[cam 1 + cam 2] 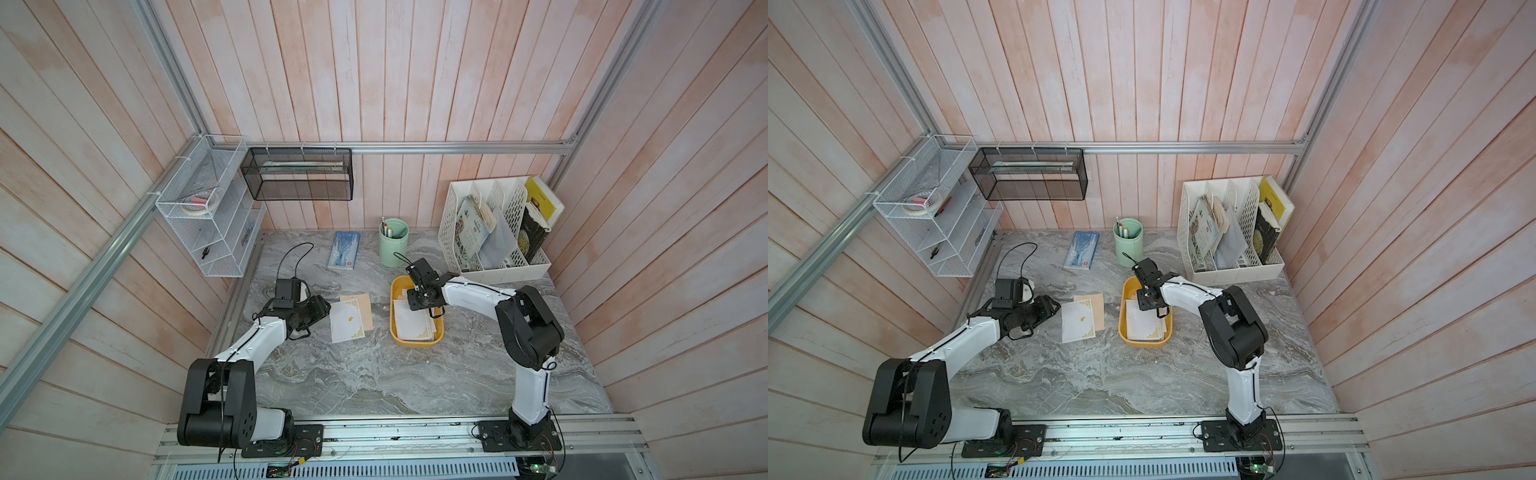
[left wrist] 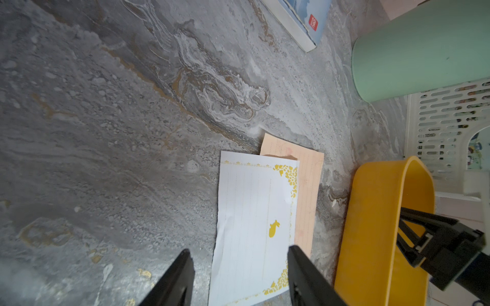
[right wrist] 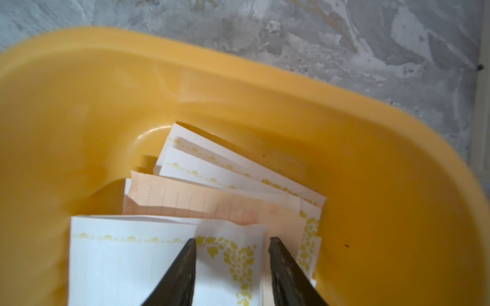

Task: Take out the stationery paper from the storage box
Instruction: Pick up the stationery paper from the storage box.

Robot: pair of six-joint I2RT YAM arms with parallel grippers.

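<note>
The storage box [image 1: 415, 343] is a mustard-yellow tub right of the table's middle, seen in both top views [image 1: 1144, 343]. Stationery paper [image 3: 132, 259] lies fanned inside it, white gold-bordered sheets over a peach one [image 3: 198, 204]. My right gripper [image 3: 233, 239] reaches down into the box [image 3: 79, 92], open, its jaws either side of the top sheet's buckled gold corner. Two sheets lie on the table left of the box: a white one [image 1: 347, 320] over a peach one [image 1: 363, 303]. My left gripper [image 2: 238, 251] hovers open just left of the white sheet, holding nothing.
A blue booklet [image 1: 344, 250] and a green pen cup [image 1: 392, 243] stand behind the sheets. The white file organizer [image 1: 494, 232] is at the back right, close behind the box. A black mesh basket [image 1: 297, 174] and a white wire shelf [image 1: 208, 208] hang on the walls.
</note>
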